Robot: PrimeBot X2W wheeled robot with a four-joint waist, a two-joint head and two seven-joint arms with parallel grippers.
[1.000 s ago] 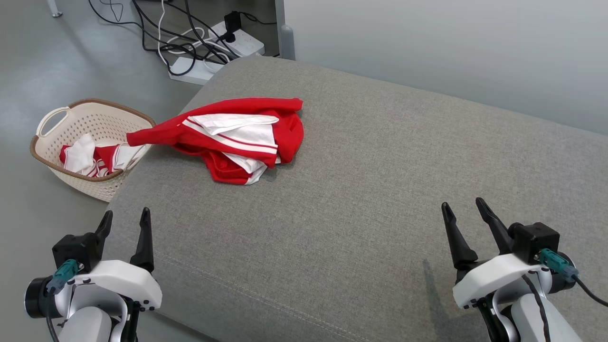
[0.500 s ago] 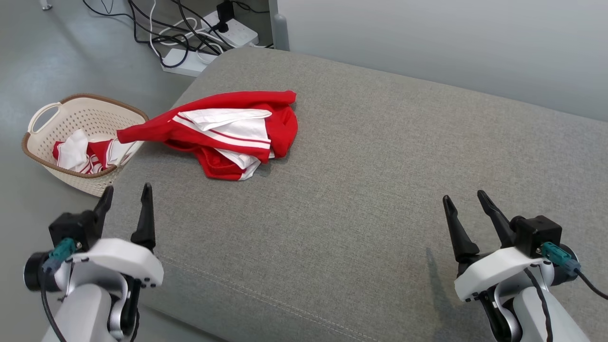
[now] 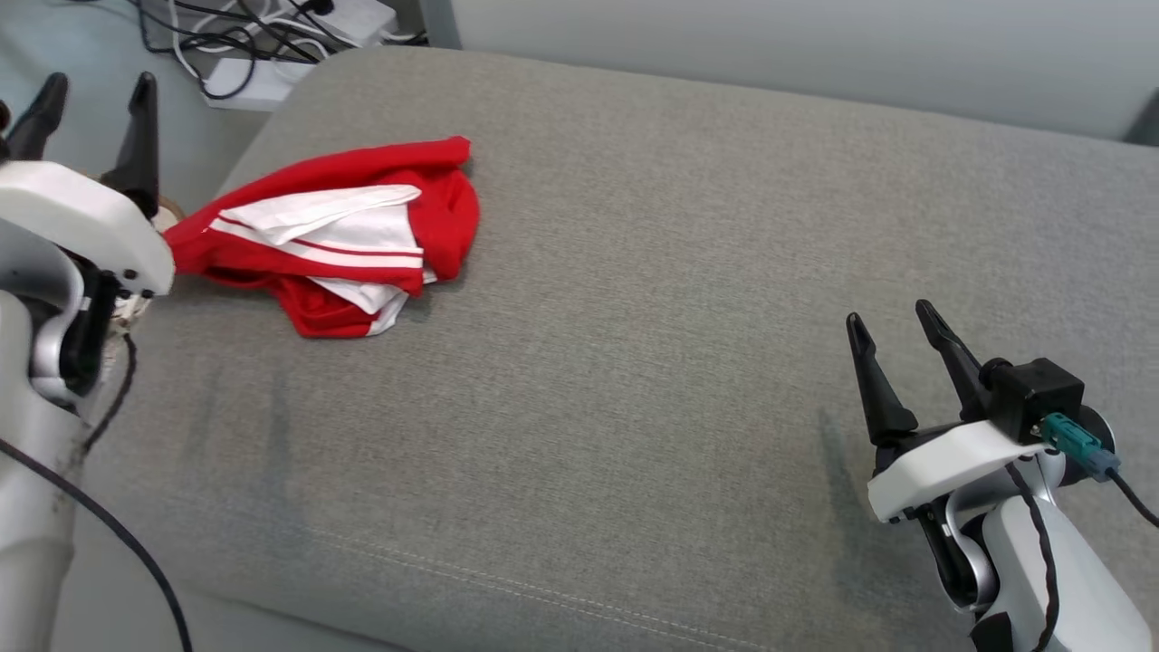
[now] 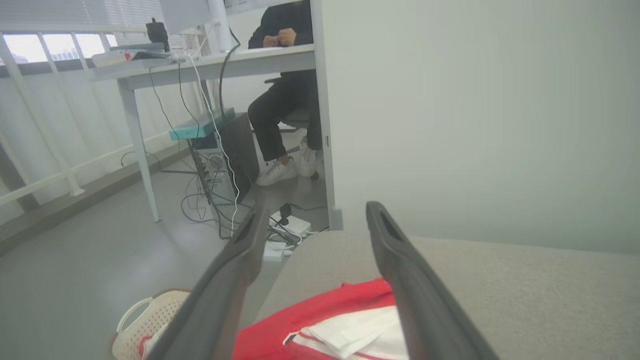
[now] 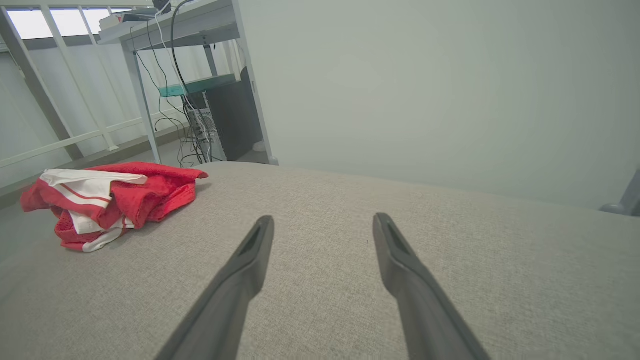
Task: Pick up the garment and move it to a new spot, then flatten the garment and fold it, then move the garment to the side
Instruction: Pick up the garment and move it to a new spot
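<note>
The garment [image 3: 335, 234] is a crumpled red and white piece lying near the far left corner of the grey cushioned surface [image 3: 652, 299]. One red end trails off the left edge. The left wrist view shows the garment [image 4: 320, 325] just below my fingers, and the right wrist view has the garment [image 5: 105, 200] far off to the left. My left gripper [image 3: 89, 91] is raised at the left edge, beside the garment's trailing end, open and holding nothing. My right gripper [image 3: 892, 319] hovers open over the near right part of the surface, well away from the garment.
A cream laundry basket [image 4: 145, 320] with red and white cloth stands on the floor left of the surface. Power strips and cables [image 3: 263, 36] lie on the floor beyond the far left corner. A person [image 4: 285, 100] sits at a desk behind. A pale wall runs along the far side.
The head camera has swung, shifting the whole scene left and up. My left arm has risen and reached forward, up beside the garment's left end. The right gripper stays about where it was.
</note>
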